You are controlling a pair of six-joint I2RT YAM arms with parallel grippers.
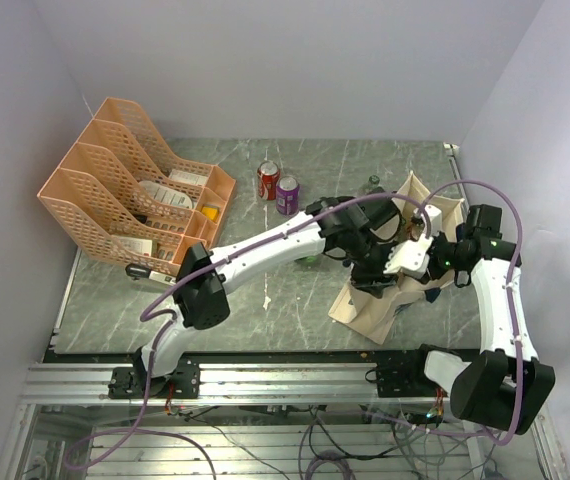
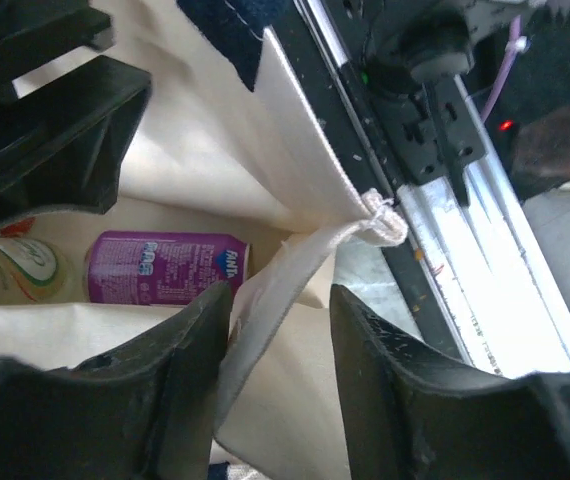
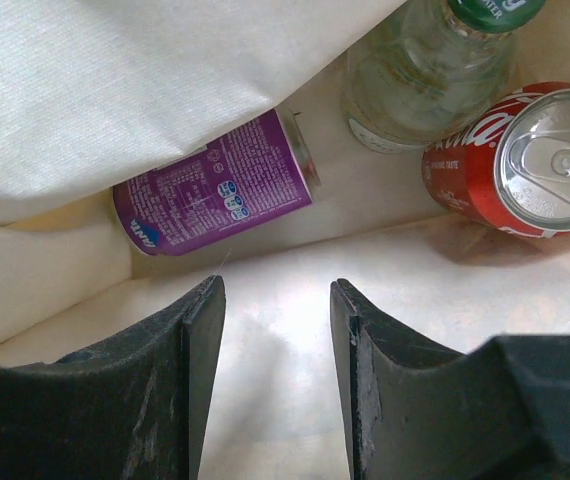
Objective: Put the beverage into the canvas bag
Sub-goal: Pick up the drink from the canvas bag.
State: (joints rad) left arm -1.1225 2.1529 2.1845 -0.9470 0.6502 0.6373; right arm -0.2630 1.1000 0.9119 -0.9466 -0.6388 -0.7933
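The cream canvas bag [image 1: 367, 308] stands at the right of the table with its mouth up. Both grippers are at its mouth. My left gripper [image 2: 280, 300] is open, with the bag's cloth rim [image 2: 295, 262] hanging loose between its fingers. My right gripper [image 3: 275, 290] is open and empty, reaching down inside the bag [image 3: 115, 80]. On the bag's floor lie a purple Fanta can [image 3: 215, 185] on its side, a red cola can [image 3: 525, 160] and a clear glass bottle [image 3: 425, 80]. The purple can also shows in the left wrist view [image 2: 165, 267].
A red can [image 1: 268, 180] and a purple can [image 1: 287, 195] stand on the table behind the left arm. Orange file trays [image 1: 135, 200] fill the back left. A small bottle top [image 1: 373, 183] shows behind the bag. Walls close in on three sides.
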